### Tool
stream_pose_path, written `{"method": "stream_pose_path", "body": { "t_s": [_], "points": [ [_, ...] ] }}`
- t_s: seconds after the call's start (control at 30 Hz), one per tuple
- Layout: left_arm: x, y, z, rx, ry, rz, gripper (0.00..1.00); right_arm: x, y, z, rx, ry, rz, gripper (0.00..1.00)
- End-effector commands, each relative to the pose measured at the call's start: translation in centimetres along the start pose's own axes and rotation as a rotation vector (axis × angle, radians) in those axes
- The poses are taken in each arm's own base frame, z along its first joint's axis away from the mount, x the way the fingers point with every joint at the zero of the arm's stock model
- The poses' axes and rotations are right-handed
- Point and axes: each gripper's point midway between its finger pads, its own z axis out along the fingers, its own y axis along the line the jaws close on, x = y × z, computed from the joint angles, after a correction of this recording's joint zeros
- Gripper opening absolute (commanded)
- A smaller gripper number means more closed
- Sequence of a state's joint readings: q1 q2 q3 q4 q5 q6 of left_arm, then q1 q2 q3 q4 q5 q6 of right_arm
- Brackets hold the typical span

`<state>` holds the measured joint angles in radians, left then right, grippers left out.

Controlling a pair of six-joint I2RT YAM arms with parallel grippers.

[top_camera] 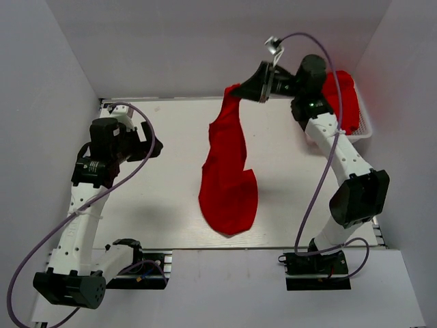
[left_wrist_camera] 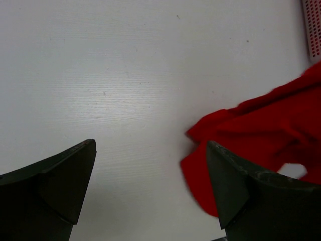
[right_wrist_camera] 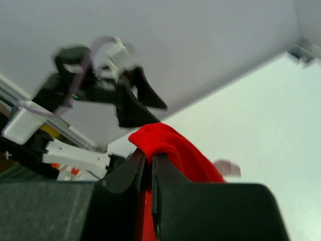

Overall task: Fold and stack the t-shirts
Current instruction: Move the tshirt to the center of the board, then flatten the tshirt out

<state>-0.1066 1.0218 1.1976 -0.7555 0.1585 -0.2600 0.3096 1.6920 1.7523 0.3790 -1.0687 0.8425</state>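
Observation:
A red t-shirt (top_camera: 229, 171) hangs in a long drape from my right gripper (top_camera: 237, 89), which is raised over the far middle of the table; its lower part pools on the tabletop. In the right wrist view the jaws of the right gripper (right_wrist_camera: 149, 156) are shut on a bunched fold of the t-shirt (right_wrist_camera: 168, 143). My left gripper (top_camera: 147, 140) hovers open over the left side of the table, holding nothing. In the left wrist view the left gripper (left_wrist_camera: 150, 168) stands wide above bare table, with the t-shirt's edge (left_wrist_camera: 261, 133) beside its right finger (left_wrist_camera: 235, 186). More red t-shirt fabric (top_camera: 341, 96) lies in the basket.
A white mesh basket (top_camera: 363, 126) stands at the far right corner of the table, its corner (left_wrist_camera: 313, 30) showing in the left wrist view. White walls close in the table on the left, back and right. The left arm (right_wrist_camera: 100, 93) shows across from the right wrist camera.

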Motion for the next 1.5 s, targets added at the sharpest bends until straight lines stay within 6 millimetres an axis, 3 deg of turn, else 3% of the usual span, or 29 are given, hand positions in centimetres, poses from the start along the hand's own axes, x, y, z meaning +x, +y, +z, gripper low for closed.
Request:
{"method": "stream_pose_path", "body": {
  "t_s": [0.0, 0.03, 0.07, 0.1, 0.13, 0.17, 0.2, 0.23, 0.27, 0.3, 0.37, 0.47, 0.53, 0.67, 0.77, 0.8, 1.0, 1.07, 1.1, 1.2, 1.33, 1.47],
  "points": [
    [1.4, 0.8, 0.0, -0.033, 0.032, -0.021, 1.00, 4.8, -1.5, -1.1, 0.139, 0.071, -0.102, 0.00],
    [1.3, 0.7, -0.3, -0.031, 0.023, -0.030, 1.00, 5.7, -3.1, -1.5, 0.229, 0.064, -0.072, 0.00],
    [1.7, 0.8, -0.1, -0.034, 0.033, -0.032, 1.00, 10.1, -6.9, -2.9, 0.347, 0.092, 0.026, 0.09],
    [2.1, 0.9, 0.0, -0.036, 0.042, -0.042, 1.00, 10.1, -6.1, -3.7, 0.377, 0.062, 0.028, 0.09],
    [2.1, 0.9, 0.0, -0.036, 0.042, -0.043, 1.00, 11.0, -7.2, -4.4, 0.442, 0.037, 0.044, 0.11],
    [2.1, 0.9, 0.0, -0.036, 0.042, -0.043, 1.00, 13.0, -7.9, -5.4, 0.478, 0.023, 0.055, 0.32],
    [2.6, 1.1, 0.4, -0.042, 0.060, -0.045, 1.00, 14.8, -9.8, -6.8, 0.593, 0.012, 0.084, 0.47],
    [2.9, 1.2, 0.3, -0.045, 0.071, -0.047, 1.00, 15.8, -10.5, -7.5, 0.632, 0.026, 0.089, 0.63],
    [3.0, 1.2, 0.6, -0.047, 0.079, -0.048, 1.00, 18.1, -11.3, -8.7, 0.694, 0.083, 0.143, 0.83],
    [3.4, 1.4, 0.7, -0.053, 0.100, -0.052, 1.00, 18.4, -12.3, -9.5, 0.759, 0.086, 0.145, 0.90],
    [4.2, 1.6, 1.0, -0.061, 0.128, -0.056, 1.00, 20.0, -12.7, -10.6, 0.823, 0.182, 0.160, 0.90],
    [6.4, 2.4, 2.0, -0.099, 0.198, -0.080, 1.00, 20.3, -13.7, -12.4, 0.948, 0.197, 0.159, 0.90],
    [8.8, 2.0, 2.8, -0.058, 0.279, -0.107, 1.00, 20.2, -14.4, -13.9, 1.052, 0.184, 0.144, 0.90],
    [13.7, 0.2, 4.4, 0.087, 0.403, -0.166, 1.00, 21.8, -15.6, -17.1, 1.235, 0.226, 0.177, 0.90],
    [16.4, 0.0, 4.7, 0.107, 0.444, -0.189, 1.00, 23.7, -16.1, -19.0, 1.324, 0.304, 0.208, 0.90],
    [16.4, -0.3, 5.1, 0.127, 0.429, -0.198, 1.00, 24.2, -16.2, -19.4, 1.336, 0.320, 0.215, 0.90],
    [20.1, -1.5, 6.9, 0.112, 0.537, -0.164, 1.00, 25.8, -17.4, -19.8, 1.366, 0.349, 0.248, 0.90],
    [20.0, -2.1, 7.5, 0.101, 0.550, -0.142, 1.00, 25.3, -17.6, -19.8, 1.378, 0.339, 0.242, 0.90],
    [21.5, -2.3, 7.6, 0.085, 0.602, -0.116, 1.00, 25.5, -17.9, -19.9, 1.387, 0.344, 0.250, 0.90],
    [22.8, -3.0, 7.9, 0.060, 0.636, -0.076, 1.00, 25.6, -18.8, -20.2, 1.421, 0.342, 0.259, 0.90],
    [25.9, -2.7, 8.3, -0.029, 0.728, -0.005, 1.00, 25.3, -19.7, -20.2, 1.452, 0.329, 0.269, 0.90],
    [26.7, -2.2, 8.4, -0.134, 0.760, 0.047, 1.00, 25.6, -20.6, -20.0, 1.450, 0.340, 0.282, 0.90]
  ]
}}
